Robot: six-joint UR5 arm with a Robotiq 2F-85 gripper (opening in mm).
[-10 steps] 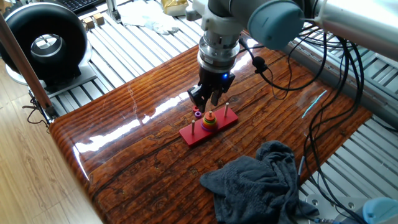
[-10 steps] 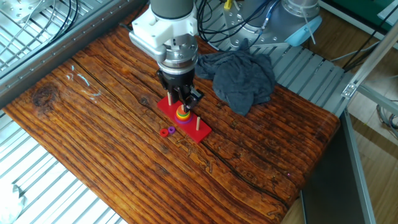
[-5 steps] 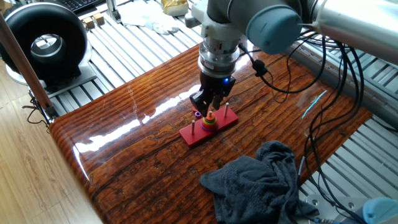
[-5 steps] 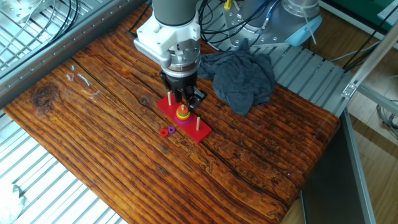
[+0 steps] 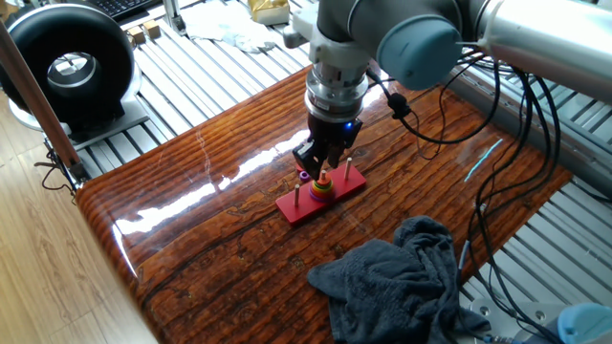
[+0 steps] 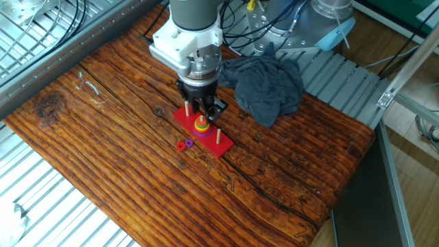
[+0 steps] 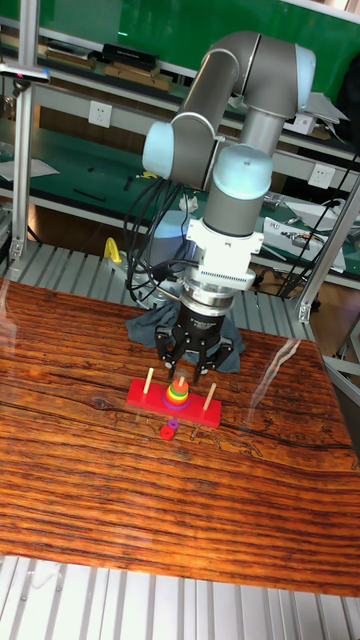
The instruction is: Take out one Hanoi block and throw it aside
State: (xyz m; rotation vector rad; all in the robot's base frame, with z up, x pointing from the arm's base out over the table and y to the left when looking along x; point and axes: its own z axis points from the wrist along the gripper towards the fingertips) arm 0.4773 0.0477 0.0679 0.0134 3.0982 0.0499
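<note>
The Hanoi block (image 6: 181, 145), a tiny red ring, lies flat on the table beside a small purple ring (image 6: 189, 143), just off the front edge of the red peg base (image 6: 211, 142). The tall fixed view shows the same red ring (image 7: 166, 432) and purple ring (image 7: 173, 424) below the base (image 7: 140, 393). A stack of coloured rings (image 6: 201, 125) sits on the middle peg. My gripper (image 6: 200, 110) hangs right over that stack, open, fingers straddling the peg top, nothing held. It is about one base width from the red ring.
A crumpled dark grey cloth (image 6: 264, 82) lies on the wooden table (image 6: 103, 151) behind the base. Metal slatted frames border the table. A black round device (image 5: 72, 67) stands off the table's far corner. Cables hang near the arm.
My gripper moved down a little, with only a slight sideways shift. The rings on the table have not moved.
</note>
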